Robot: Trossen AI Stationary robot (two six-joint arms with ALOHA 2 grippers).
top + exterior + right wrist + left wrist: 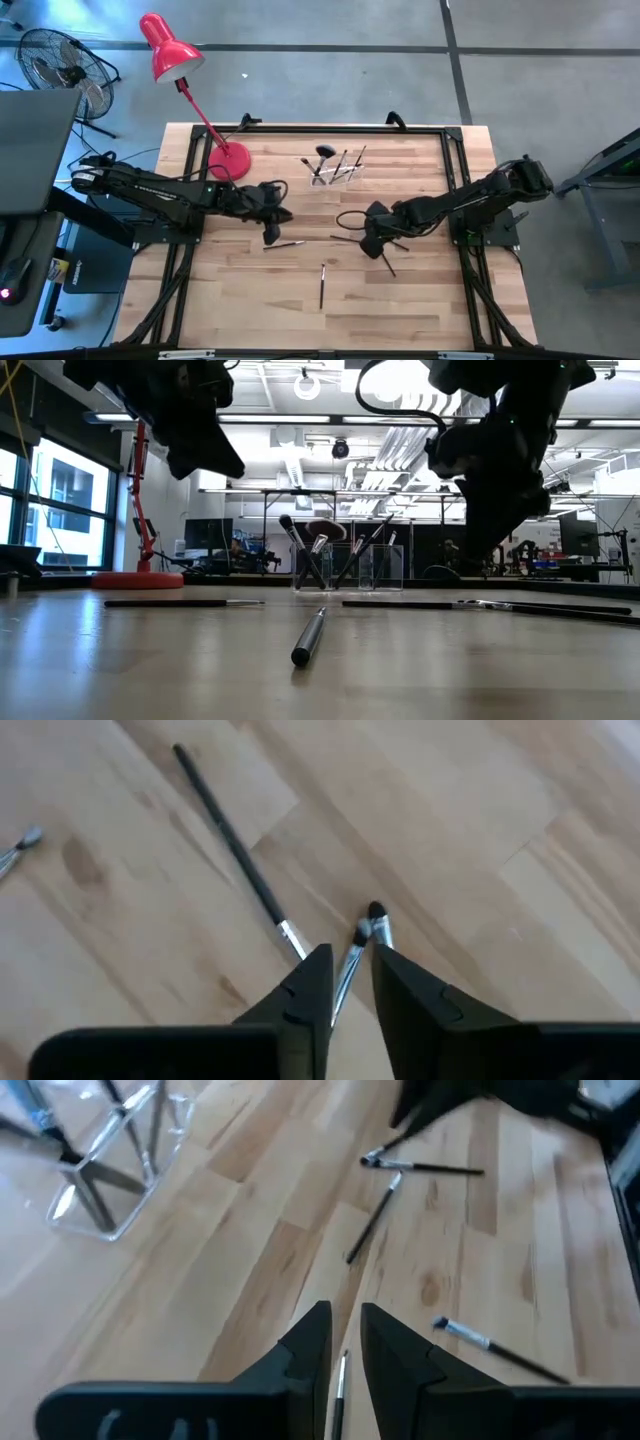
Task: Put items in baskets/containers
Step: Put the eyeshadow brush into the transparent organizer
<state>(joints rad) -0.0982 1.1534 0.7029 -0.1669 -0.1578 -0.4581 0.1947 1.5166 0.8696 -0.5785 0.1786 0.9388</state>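
The clear holder (335, 172) stands at the table's far middle with several brushes upright in it, also in the low view (340, 565). Loose brushes lie flat on the wood: one (283, 243) under my left gripper (273, 232), one (322, 285) nearer the front, three (345, 238) (390, 263) by my right gripper (375, 248). Both grippers hang above the table, narrowly open and holding nothing. Wood and a lying brush (341, 1375) show through the left fingers' gap (346, 1320). Through the right gap (345, 955) shows another brush's ferrule (352, 965).
A red desk lamp's round base (228, 160) stands at the far left of the table, its arm leaning out over the far left corner. Black frame rails run along the table's edges. Bare wood lies toward the near edge.
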